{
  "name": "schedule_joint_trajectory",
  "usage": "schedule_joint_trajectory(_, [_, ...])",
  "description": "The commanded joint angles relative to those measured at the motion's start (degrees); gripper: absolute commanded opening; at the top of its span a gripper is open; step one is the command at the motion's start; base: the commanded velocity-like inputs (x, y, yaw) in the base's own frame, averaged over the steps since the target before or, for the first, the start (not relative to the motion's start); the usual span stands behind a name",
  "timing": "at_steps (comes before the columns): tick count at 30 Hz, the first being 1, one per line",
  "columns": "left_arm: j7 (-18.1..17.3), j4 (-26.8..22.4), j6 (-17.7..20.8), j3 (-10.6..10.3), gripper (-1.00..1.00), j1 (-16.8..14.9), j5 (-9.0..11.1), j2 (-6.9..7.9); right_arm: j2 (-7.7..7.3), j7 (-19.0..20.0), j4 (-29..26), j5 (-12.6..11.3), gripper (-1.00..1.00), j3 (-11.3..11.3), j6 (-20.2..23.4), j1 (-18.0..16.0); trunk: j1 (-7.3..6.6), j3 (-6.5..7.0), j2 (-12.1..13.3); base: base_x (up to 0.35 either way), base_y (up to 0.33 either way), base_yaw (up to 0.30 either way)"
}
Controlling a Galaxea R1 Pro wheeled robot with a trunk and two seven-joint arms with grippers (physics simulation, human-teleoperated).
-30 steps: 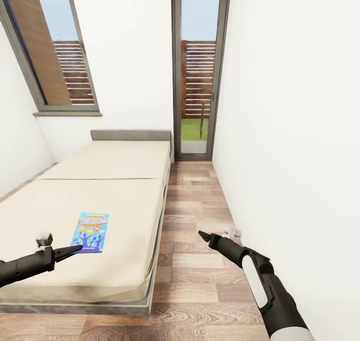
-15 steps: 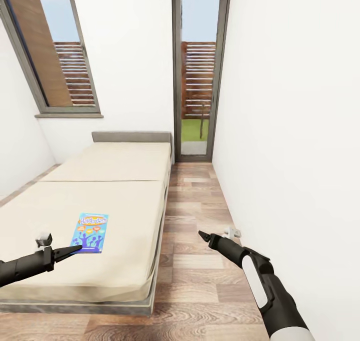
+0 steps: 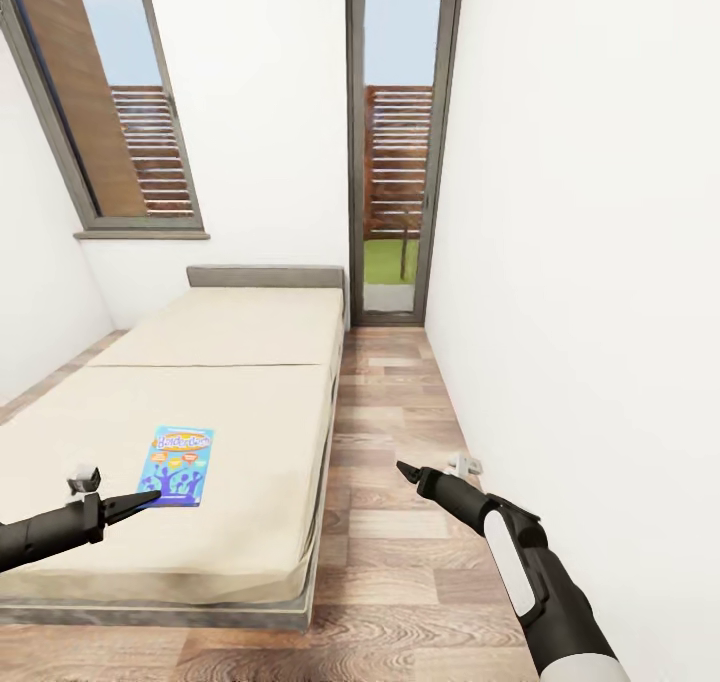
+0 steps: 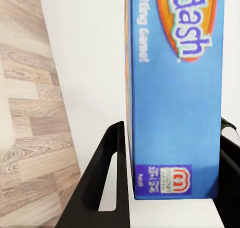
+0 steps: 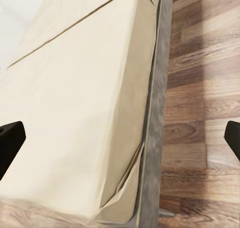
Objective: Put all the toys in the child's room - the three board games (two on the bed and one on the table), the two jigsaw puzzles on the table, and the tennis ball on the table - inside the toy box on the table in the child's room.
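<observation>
My left gripper is spread wide, one finger on each side of the near end of the blue board game, which it holds above the beige mattress of the bed. I judge the jaws closed on the box. Risk: a grip with so little overlap pinches only the end, and the box may pivot out or slide toward 12 o'clock. Pressing down may dig the fingers into the soft mattress. My right gripper hangs wide open over the wood floor at 3 o'clock, well apart.
</observation>
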Motion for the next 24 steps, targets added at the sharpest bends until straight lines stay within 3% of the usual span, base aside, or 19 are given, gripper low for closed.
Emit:
schedule_joint_trajectory(1, [-0.3, 0.0, 0.6, 0.0, -1.0, 0.0, -0.2, 0.12, 0.07, 0.2, 0.0, -0.2, 1.0, -0.2, 0.4, 0.0, -0.24, 0.13, 0.4, -0.069, 0.057, 0.0])
schedule_joint_trajectory(17, [-0.3, 0.1, 0.6, 0.0, -1.0, 0.0, -0.2, 0.48, 0.16, 0.2, -0.2, -0.1, 1.0, 0.0, 2.1, 0.0, -3.76, 3.0, 6.8, -0.027, 0.009, 0.0])
schedule_joint_trajectory(22, [-0.3, 0.1, 0.6, 0.0, -1.0, 0.0, -0.2, 0.49, 0.19, 0.2, -3.0, -0.1, 1.0, 0.9, 5.9, 0.0, -4.85, 3.9, 8.8, -0.025, 0.0, 0.0])
schedule_joint_trajectory(24, [-0.3, 0.1, 0.6, 0.0, -1.0, 0.0, -0.2, 0.55, 0.19, 0.3, -6.2, -0.1, 1.0, 2.0, 9.6, 0.0, -5.29, 4.26, 9.6, -0.006, 0.0, 0.01])
